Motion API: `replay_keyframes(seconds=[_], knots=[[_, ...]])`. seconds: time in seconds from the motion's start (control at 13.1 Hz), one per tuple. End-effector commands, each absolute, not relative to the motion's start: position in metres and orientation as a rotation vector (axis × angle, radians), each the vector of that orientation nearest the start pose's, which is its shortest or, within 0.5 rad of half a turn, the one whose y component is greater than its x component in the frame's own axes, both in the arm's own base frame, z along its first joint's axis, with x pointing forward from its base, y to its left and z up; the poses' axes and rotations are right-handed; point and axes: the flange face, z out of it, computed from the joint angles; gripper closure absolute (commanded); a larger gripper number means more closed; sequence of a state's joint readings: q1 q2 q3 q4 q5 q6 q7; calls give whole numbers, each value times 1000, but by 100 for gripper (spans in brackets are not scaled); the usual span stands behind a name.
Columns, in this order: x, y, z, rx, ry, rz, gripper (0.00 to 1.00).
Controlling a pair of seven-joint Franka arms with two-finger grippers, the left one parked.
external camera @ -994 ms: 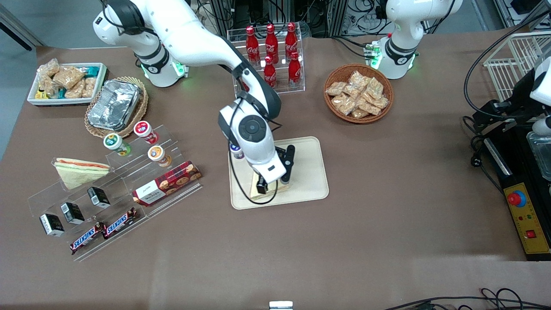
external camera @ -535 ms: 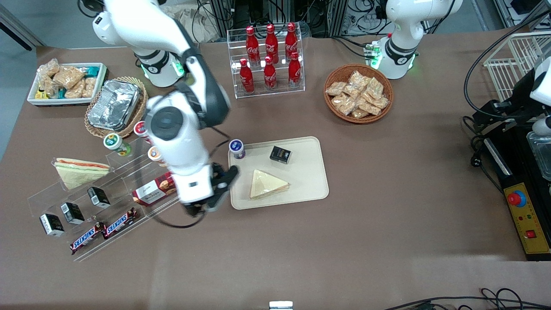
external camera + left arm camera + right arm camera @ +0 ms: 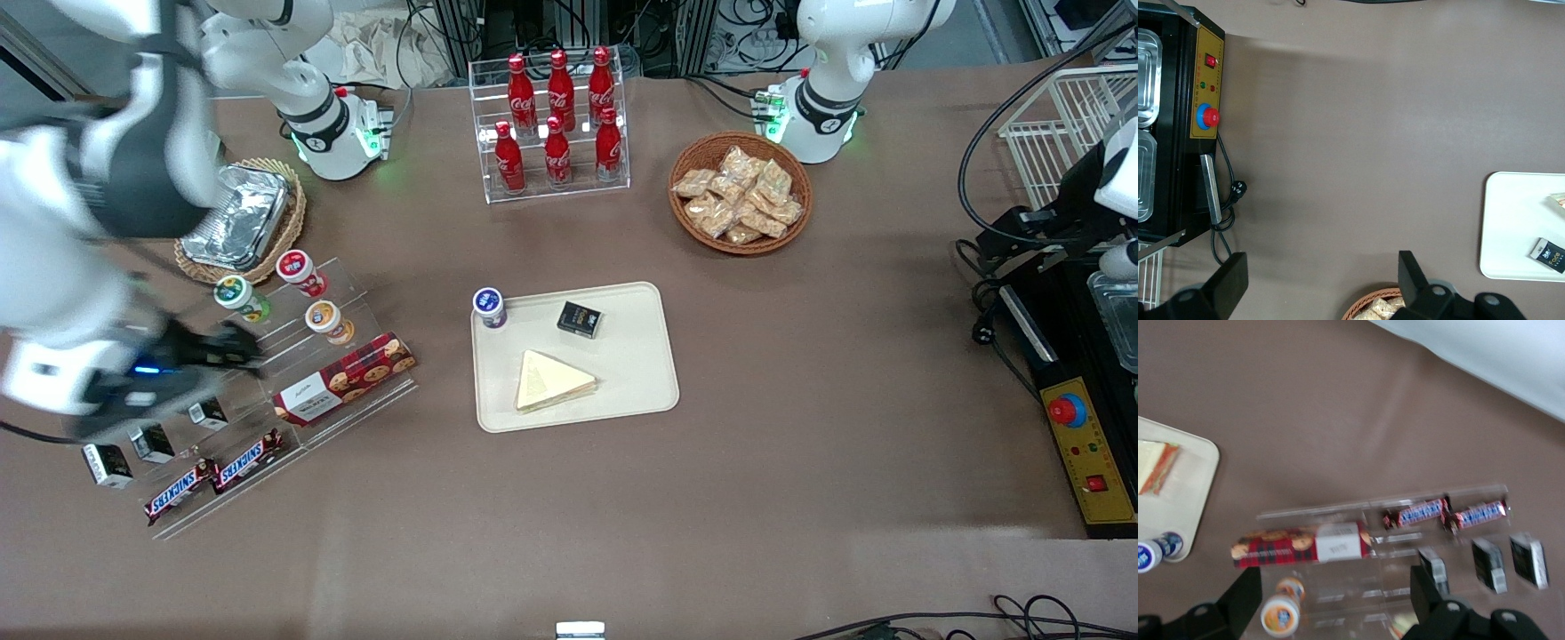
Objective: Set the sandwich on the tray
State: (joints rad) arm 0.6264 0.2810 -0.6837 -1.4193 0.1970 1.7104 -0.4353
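The sandwich [image 3: 551,382], a pale yellow wedge in clear wrap, lies flat on the beige tray [image 3: 631,373] near the table's middle. The right wrist view shows its orange filling edge, sandwich [image 3: 1155,463], on the tray [image 3: 1195,470]. My gripper [image 3: 242,352] is well away from the tray, toward the working arm's end of the table, hovering above the clear acrylic shelf [image 3: 267,356]. It is open, gripper [image 3: 1335,590], with nothing between its fingers. The arm hides part of the shelf in the front view.
A small black box [image 3: 580,318] lies on the tray and a blue-lidded cup [image 3: 489,308] stands at its corner. The shelf holds cups, a red cookie box [image 3: 345,378], Snickers bars [image 3: 213,476] and black boxes. A cola bottle rack [image 3: 556,116], snack basket [image 3: 741,193] and foil container [image 3: 238,216] stand farther from the camera.
The arm has swung from above the tray toward the working arm's end of the table, now over the shelf. The sandwich stays on the tray, uncovered.
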Motion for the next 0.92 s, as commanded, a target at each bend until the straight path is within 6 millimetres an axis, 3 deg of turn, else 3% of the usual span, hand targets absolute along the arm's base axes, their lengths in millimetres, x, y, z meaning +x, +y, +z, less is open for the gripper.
replay_keyframes(seconds=[0.0,0.15,0.23,0.38,0.46,0.69,0.84], knots=[[607,-41,606,-3040,-387,-127,1],[574,-80,637,-3044,-346,-89,1],[557,-85,649,-3030,-346,-46,1],[545,-87,661,-3025,-352,-51,1],[538,-75,666,-3060,-395,0,1],[530,-20,670,-3107,-110,87,1],[530,-1,667,-3111,-34,119,1]])
